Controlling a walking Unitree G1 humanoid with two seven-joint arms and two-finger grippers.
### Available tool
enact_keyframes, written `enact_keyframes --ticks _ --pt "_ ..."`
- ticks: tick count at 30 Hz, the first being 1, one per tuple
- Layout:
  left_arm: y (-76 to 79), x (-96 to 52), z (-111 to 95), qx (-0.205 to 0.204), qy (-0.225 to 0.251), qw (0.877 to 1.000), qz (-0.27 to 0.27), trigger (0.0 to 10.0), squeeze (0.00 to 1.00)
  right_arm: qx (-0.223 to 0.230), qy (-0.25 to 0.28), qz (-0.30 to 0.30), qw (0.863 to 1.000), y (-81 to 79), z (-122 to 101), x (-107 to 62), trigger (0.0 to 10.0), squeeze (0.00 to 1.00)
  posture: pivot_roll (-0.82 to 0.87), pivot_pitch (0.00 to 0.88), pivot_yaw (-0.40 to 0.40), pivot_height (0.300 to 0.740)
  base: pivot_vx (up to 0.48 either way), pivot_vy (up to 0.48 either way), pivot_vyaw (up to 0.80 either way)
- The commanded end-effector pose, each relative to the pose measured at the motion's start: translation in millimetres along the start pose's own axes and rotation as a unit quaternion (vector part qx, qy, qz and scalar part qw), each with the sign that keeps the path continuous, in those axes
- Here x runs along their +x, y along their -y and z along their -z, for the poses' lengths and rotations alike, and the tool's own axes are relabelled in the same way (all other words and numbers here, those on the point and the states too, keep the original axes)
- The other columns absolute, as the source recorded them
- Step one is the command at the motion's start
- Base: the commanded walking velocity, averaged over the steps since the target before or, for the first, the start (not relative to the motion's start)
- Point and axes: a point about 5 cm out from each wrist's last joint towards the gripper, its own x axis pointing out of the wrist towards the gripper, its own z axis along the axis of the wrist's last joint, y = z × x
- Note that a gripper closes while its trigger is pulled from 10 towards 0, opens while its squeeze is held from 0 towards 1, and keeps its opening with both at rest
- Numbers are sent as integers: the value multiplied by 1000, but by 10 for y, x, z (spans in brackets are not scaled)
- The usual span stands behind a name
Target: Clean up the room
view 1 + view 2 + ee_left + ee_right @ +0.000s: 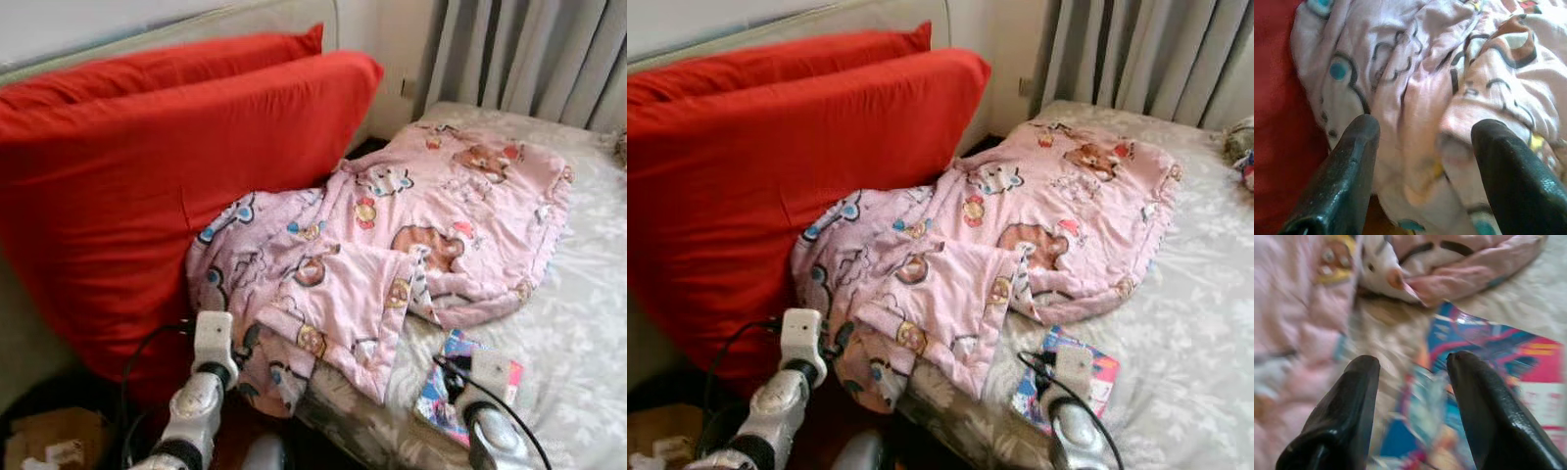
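Note:
A pink cartoon-print blanket point(392, 225) lies crumpled across the bed point(578, 323), its lower end hanging off the near edge beside the red pillows. My left gripper point(1425, 129) is open at that hanging end, with a fold of the blanket point(1420, 98) between its fingers point(1352, 166) but not clamped. A colourful flat book or packet point(443, 397) lies on the sheet just below the blanket. My right gripper point(1413, 362) hovers open over the book point(1508, 357), holding nothing.
Two big red pillows point(147, 176) lean against the wall on the left. Grey curtains point(529, 49) hang behind the bed. A cardboard box point(54, 436) sits on the floor at lower left. Two objects, partly out of view, lie at the bed's far right edge.

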Motion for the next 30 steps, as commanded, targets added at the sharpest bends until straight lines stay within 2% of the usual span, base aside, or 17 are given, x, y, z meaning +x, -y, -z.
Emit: enact_keyframes --ticks 1,6,7,12,18,21,26,28,30 --pt "56 25 -49 -2 13 1000 6 10000 0 22 -22 38 999 194 100 -45 10000 0 57 0 34 611 0 0 0" --pt "51 11 -38 2 14 1000 11 10000 0 42 -20 66 997 297 71 -41 10000 0 56 0 44 611 0 0 0" --pt "48 4 -32 6 14 1000 15 10000 0 53 -15 85 995 367 34 -35 10000 0 55 0 49 611 0 0 0" --pt "39 -5 -37 14 17 999 24 10000 0 72 -14 111 991 496 32 -52 10000 0 47 0 68 611 0 0 0" --pt "68 -15 -40 23 21 999 40 10000 0 72 -14 78 994 436 50 -52 10000 0 39 3 95 611 0 0 0" --pt "66 -39 -22 26 23 998 46 10000 0 63 -17 44 997 333 80 -52 10000 0 36 12 103 611 0 0 0" --pt "69 -101 17 29 29 998 56 10000 0 76 -16 47 996 313 141 -84 10000 0 50 50 113 611 0 0 0" --pt "65 -113 36 30 26 998 58 10000 0 79 -13 51 996 316 138 -86 10000 1000 51 65 115 611 0 0 0" --pt "58 -125 57 31 22 997 61 10000 0 82 -6 57 995 319 109 -75 10000 1000 53 86 120 611 0 0 0"
